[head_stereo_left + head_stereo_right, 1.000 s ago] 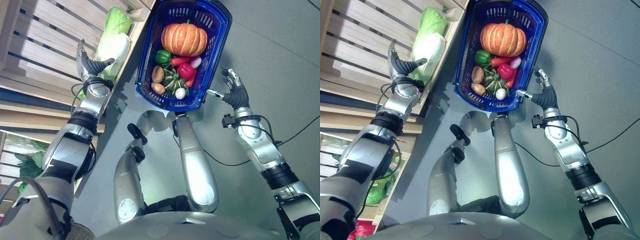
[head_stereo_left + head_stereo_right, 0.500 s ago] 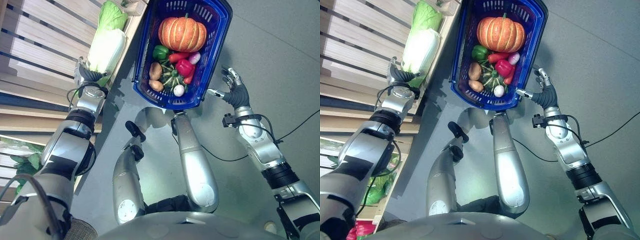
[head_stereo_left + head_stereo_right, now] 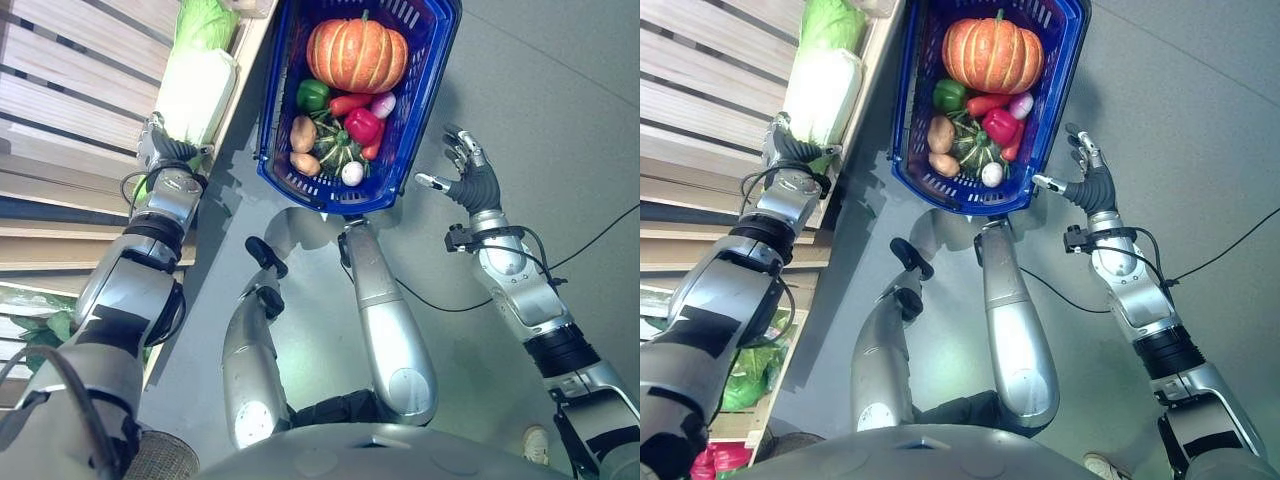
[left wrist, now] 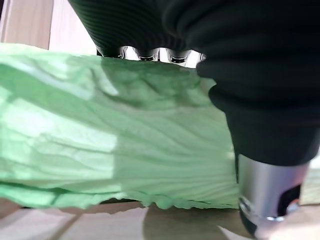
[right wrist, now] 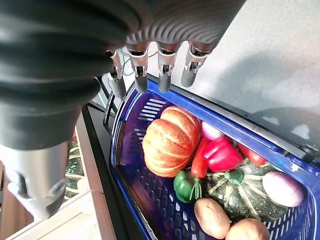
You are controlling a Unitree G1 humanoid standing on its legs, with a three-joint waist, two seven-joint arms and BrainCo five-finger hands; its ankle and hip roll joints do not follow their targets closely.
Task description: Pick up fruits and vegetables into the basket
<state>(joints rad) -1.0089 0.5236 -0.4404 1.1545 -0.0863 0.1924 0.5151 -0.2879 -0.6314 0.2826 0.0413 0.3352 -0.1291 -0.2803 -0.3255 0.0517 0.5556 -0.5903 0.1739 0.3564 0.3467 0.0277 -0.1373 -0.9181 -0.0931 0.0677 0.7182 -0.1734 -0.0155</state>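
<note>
While the right hand hangs over the floor just beside the blue basket with its fingers spread apart and holding nothing, the left hand is at the leafy end of a napa cabbage on the wooden shelf. Its fingers go behind the pale green leaves, so I cannot tell how far they are closed. Inside the basket lie an orange pumpkin, a green pepper, a red pepper, two potatoes, a striped green squash and a purple onion.
</note>
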